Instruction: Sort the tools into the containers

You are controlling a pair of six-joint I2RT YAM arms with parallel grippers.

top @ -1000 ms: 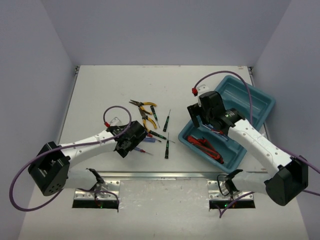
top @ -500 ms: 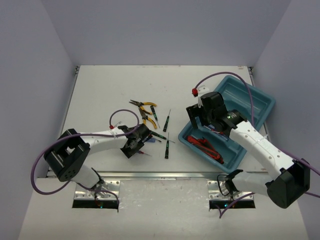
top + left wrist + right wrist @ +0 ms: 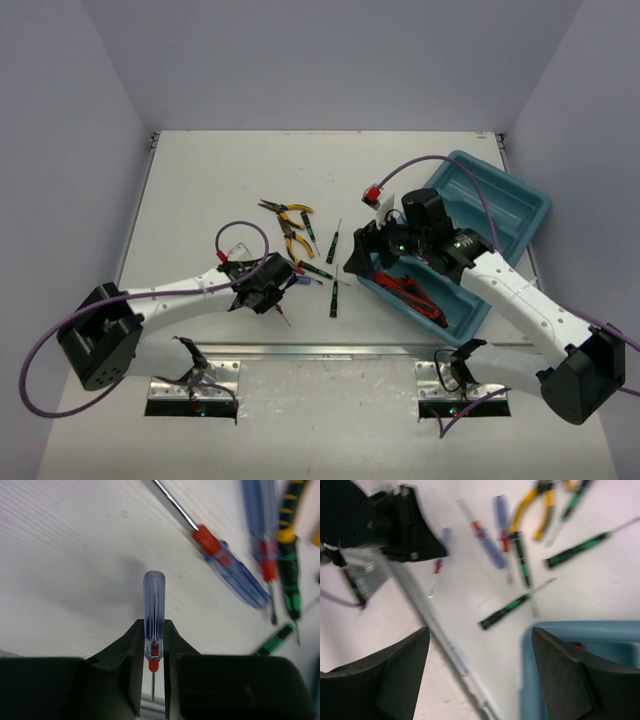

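My left gripper (image 3: 152,645) is shut on a blue-handled screwdriver (image 3: 154,605); its red collar and thin tip show between the jaws. In the top view this gripper (image 3: 268,295) is near the table's front edge. More tools lie beside it: two blue screwdrivers (image 3: 227,567), black-green screwdrivers (image 3: 334,292) and yellow-handled pliers (image 3: 290,222). My right gripper (image 3: 362,258) hangs open and empty above the table, at the left end of the teal tray (image 3: 520,200). Red-handled pliers (image 3: 415,290) lie in the tray's near container. The right wrist view is blurred.
A metal strip (image 3: 330,350) runs along the table's front edge. White walls close in the left, back and right sides. In the right wrist view a black-green screwdriver (image 3: 507,611) lies just off the tray corner (image 3: 620,626).
My left gripper has shut on the blue screwdriver and drawn a little toward the front edge. My right gripper has swung left, from above the tray to past its left end.
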